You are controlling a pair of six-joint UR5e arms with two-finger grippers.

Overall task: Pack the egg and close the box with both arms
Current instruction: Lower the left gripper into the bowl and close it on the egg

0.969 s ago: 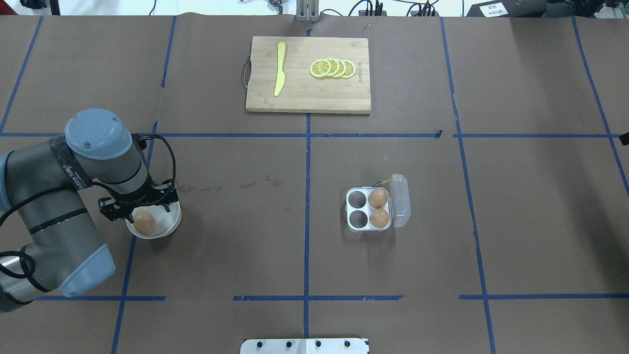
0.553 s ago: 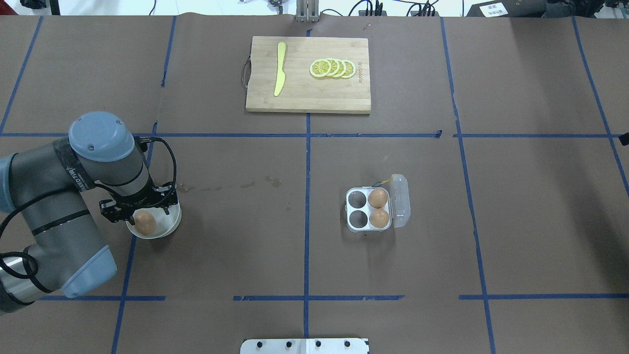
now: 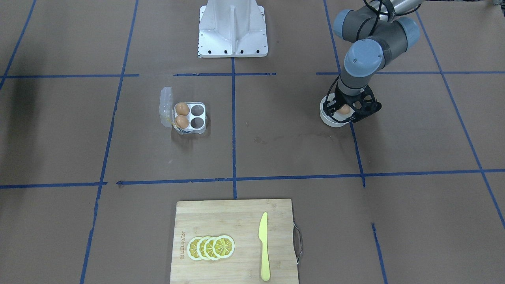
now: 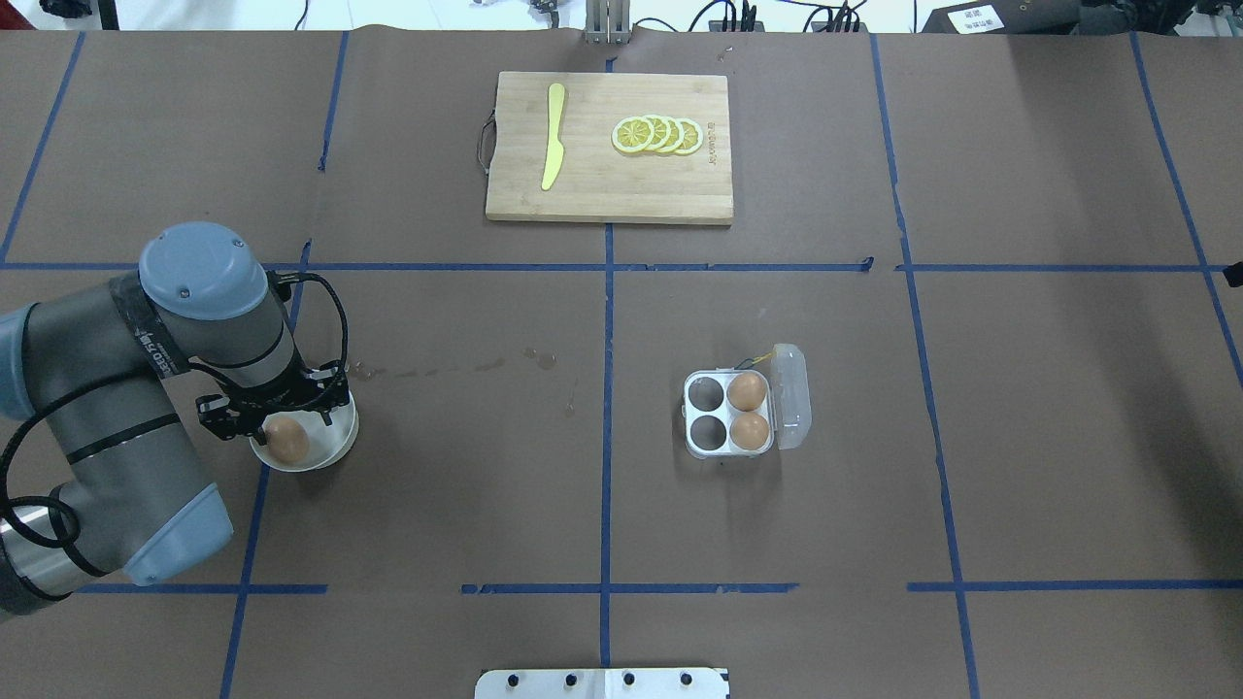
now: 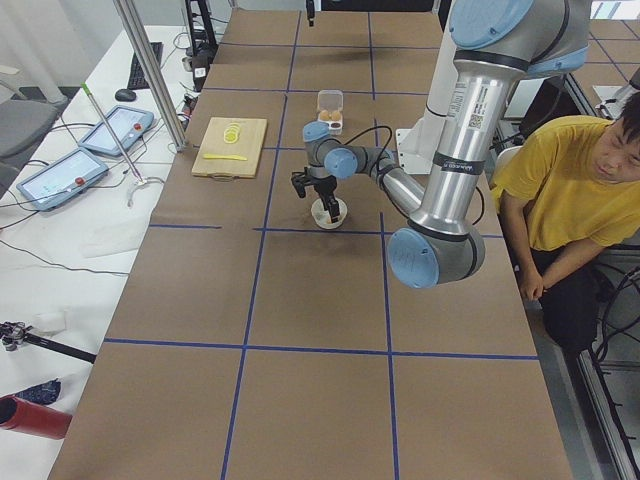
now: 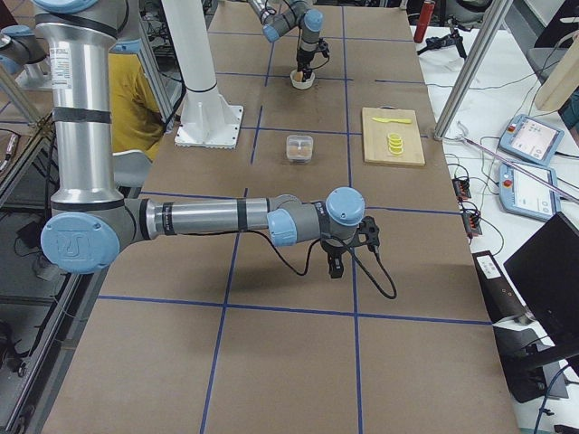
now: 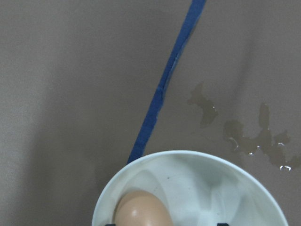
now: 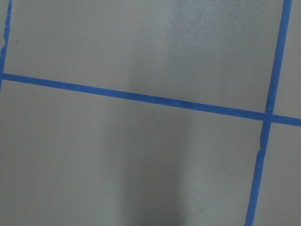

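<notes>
One orange-brown egg [image 4: 286, 439] lies in the round white bowl [image 4: 337, 442] at the table's left. My left gripper [image 4: 284, 425] hangs low over the bowl with its jaws open on either side of this egg; the left wrist view shows the egg [image 7: 142, 211] at its bottom edge, inside the bowl [image 7: 211, 188]. The clear box [image 4: 726, 414] stands right of centre, its lid [image 4: 789, 396] open to the right. Two eggs [image 4: 746, 391] fill its right cups; the left cups are empty. My right gripper [image 6: 335, 264] hovers over bare table far from the box; it is wide open.
A wooden cutting board [image 4: 609, 184] with a yellow knife [image 4: 554, 136] and lemon slices [image 4: 657, 134] lies at the far middle. The white base [image 3: 232, 29] stands at the robot's side. Wet stains [image 4: 447, 367] mark the paper near the bowl. A person in yellow [image 5: 560, 200] sits beside the table.
My left arm has shifted slightly and the gripper has settled a little lower around the egg in the bowl. The egg, the box and the board have not moved.
</notes>
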